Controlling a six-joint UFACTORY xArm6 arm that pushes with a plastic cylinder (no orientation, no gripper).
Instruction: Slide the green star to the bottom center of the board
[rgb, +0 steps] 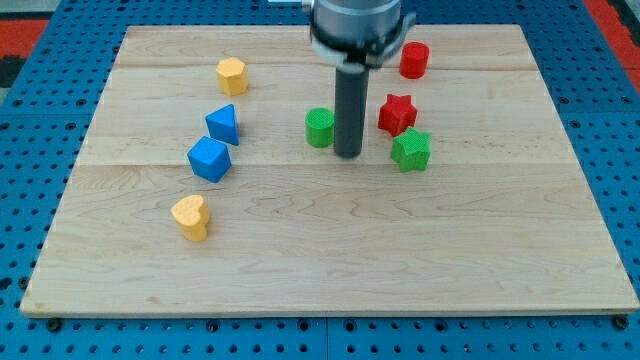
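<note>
The green star (411, 150) lies on the wooden board (330, 260) right of centre, just below a red star (397, 114). My tip (348, 154) stands on the board between a green cylinder (320, 127) on its left and the green star on its right. It is about a block's width left of the green star, with a small gap to it. The rod rises straight up to the arm's head at the view's top.
A red cylinder (414, 60) sits near the top right. A yellow hexagonal block (231, 74) is at the upper left. A blue triangular block (223, 124) and a blue cube-like block (209, 158) are at the left. A yellow heart (190, 217) lies at the lower left.
</note>
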